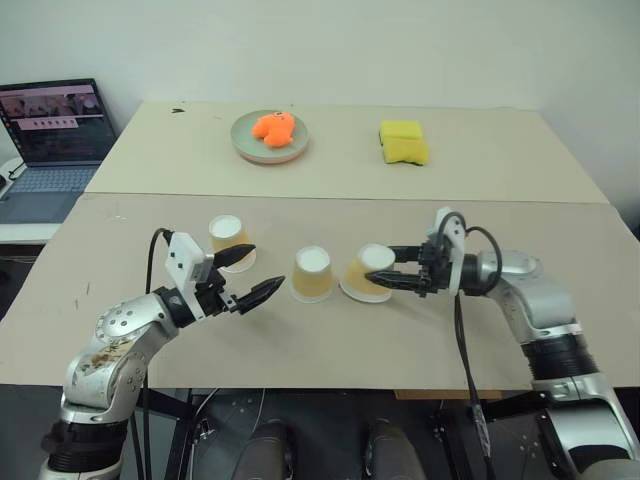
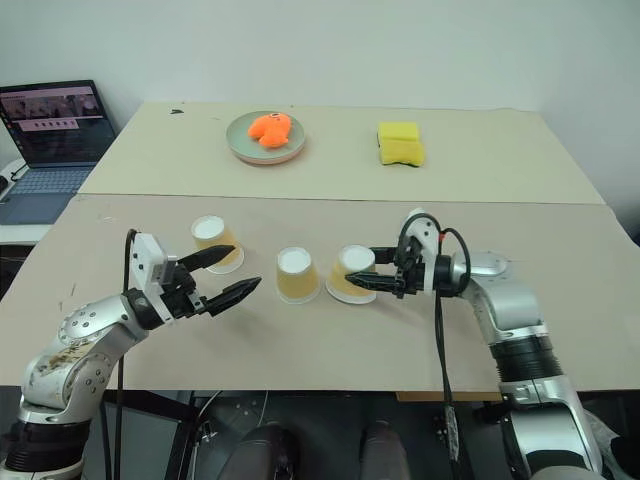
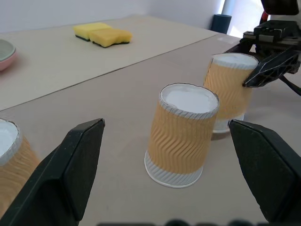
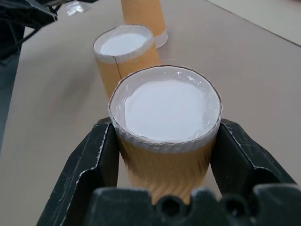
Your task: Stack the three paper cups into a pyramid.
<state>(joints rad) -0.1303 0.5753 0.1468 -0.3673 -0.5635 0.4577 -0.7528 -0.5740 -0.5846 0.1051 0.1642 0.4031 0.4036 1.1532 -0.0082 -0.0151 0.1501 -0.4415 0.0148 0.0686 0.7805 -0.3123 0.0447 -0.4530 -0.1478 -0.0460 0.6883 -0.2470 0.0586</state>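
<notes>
From the head view, three cups are being seen inverted in a row on the bench [image 1: 330, 330]: the left cup [image 1: 229, 240], the middle cup [image 1: 312, 273], and the right cup [image 1: 367, 273] just beside it, tilted and being gripped at its ribbed side by the right pincer [image 1: 385, 268], reaching in level from the right. Light, crushable paper is being judged; a gentle side hold suits. In the left wrist view, the left pincer [image 3: 174, 183] is being held wide open, level, short of the middle cup.

laptop [image 1: 50, 150]: cut by left edge; screen too small to read
</notes>
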